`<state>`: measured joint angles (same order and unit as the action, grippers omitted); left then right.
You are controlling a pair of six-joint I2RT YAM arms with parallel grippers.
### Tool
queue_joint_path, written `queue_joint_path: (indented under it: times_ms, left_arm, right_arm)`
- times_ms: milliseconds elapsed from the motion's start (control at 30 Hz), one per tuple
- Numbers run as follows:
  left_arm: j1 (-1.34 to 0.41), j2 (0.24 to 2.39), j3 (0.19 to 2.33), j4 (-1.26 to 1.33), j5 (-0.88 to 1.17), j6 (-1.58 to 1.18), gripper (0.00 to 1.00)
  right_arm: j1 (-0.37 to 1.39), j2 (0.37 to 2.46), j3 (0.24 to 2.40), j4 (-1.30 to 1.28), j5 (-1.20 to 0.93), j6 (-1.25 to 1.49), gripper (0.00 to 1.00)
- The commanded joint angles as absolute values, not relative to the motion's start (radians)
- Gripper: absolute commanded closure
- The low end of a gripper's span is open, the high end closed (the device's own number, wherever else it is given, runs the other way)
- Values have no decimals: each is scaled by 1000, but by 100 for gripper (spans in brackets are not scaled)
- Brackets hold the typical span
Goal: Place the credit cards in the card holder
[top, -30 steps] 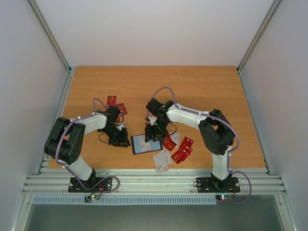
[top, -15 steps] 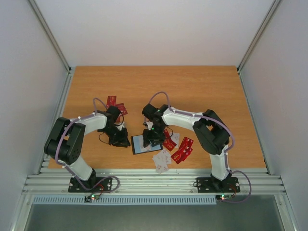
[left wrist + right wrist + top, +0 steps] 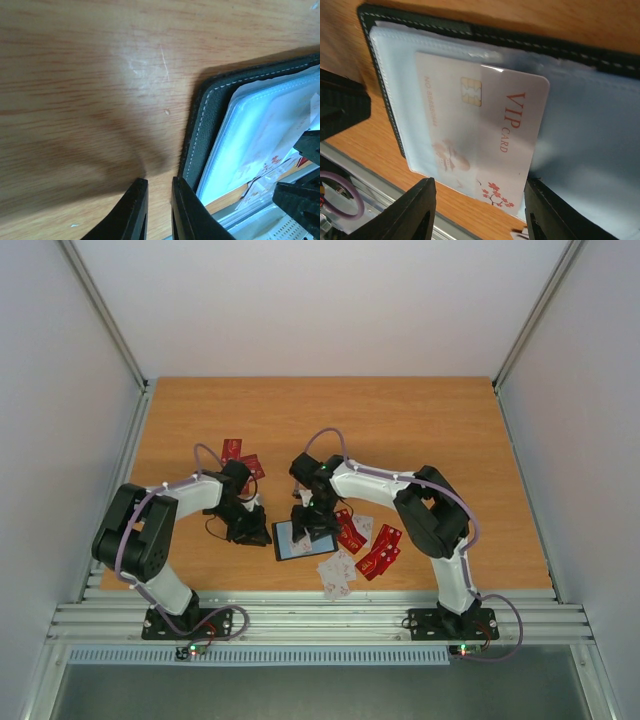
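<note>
The card holder (image 3: 291, 540) lies open on the bench (image 3: 430, 420), low and centre in the top view, pale blue pockets up. A white VIP card (image 3: 485, 110) sits partly inside a clear pocket, its printed end sticking out. The right pincer (image 3: 482, 184) has its fingers apart, one at each side of that end; whether they pinch it I cannot tell. The left pincer (image 3: 159, 181), at the holder's left edge, stands a narrow slit apart, bare wood between. Loose credit cards (image 3: 375, 552) lie right of the holder, more red cards (image 3: 243, 460) to its upper left.
</note>
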<state>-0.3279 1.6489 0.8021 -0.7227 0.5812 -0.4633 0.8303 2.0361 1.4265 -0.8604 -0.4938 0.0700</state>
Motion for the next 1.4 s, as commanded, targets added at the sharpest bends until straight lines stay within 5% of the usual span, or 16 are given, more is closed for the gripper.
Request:
queue_joint_path:
  times_ms: [0, 900, 1367]
  left_arm:
    - [-338, 1700, 764, -651, 494, -448, 83]
    - [-337, 1709, 745, -616, 512, -465, 85]
    - [-318, 1554, 841, -833, 253, -426, 76]
  right_arm:
    - [854, 2073, 1478, -862, -504, 77, 51]
    - [904, 2164, 1619, -918, -542, 82, 53]
    - [904, 2267, 1766, -961, -582, 66, 53]
